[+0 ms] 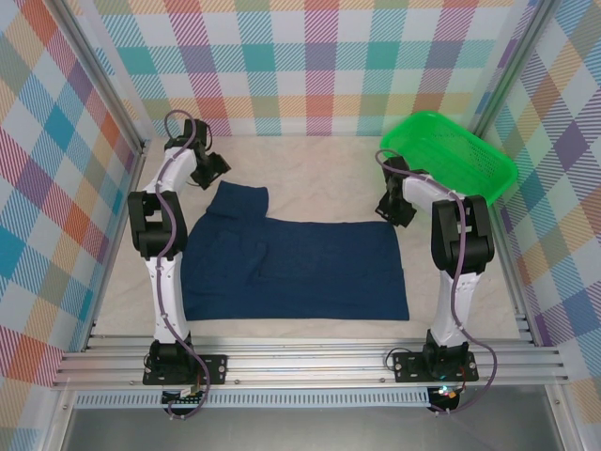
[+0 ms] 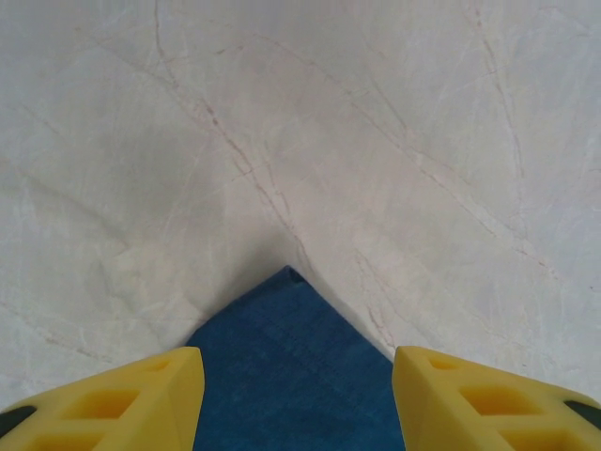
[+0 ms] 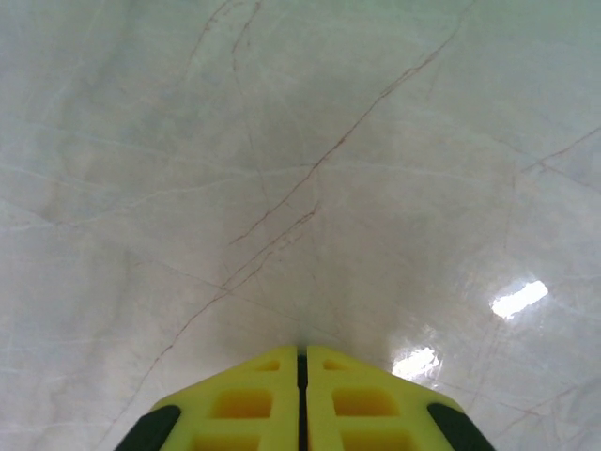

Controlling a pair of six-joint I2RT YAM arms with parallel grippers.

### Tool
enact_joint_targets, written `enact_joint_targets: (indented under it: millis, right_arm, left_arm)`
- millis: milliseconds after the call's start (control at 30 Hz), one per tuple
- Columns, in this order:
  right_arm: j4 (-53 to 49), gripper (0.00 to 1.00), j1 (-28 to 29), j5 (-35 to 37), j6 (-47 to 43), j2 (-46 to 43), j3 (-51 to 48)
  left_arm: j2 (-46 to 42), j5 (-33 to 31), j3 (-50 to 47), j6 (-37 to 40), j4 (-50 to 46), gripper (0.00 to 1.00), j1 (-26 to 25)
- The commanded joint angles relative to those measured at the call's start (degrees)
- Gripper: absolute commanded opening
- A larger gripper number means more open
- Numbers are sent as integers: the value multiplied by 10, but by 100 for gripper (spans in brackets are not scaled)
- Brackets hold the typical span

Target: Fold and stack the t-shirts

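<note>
Left jaws: the left gripper (image 2: 296,376) was held spread, a corner of the navy t-shirt (image 2: 289,324) framed between its fingers, seemingly lined up for a pinch.
Right jaws: the right gripper (image 3: 302,362) was pressed together over bare table (image 3: 282,141), with no cloth seen in it.
T-shirt: laid flat mid-table.
Arms: both were stretched forward and bent down at the shirt's far corners.

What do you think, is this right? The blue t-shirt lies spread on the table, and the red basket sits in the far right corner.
Not quite. The basket is green, not red, and the top external view shows it plainly. The rest holds: the blue t-shirt lies spread on the table, and the basket sits in the far right corner.
</note>
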Motion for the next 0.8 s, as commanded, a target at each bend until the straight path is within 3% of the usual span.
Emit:
enact_joint_targets:
  millis: [0, 400, 767]
  right_arm:
    - [-27, 1, -1, 2, -4, -3, 12]
    - [-43, 0, 11, -38, -26, -8, 25]
    - [-35, 0, 13, -63, -43, -26, 6]
  left_arm:
    - [13, -3, -1, 21, 17, 56, -13]
    - [52, -123, 28, 22, -4, 58, -30]
    - [97, -107, 72, 31, -14, 51, -29]
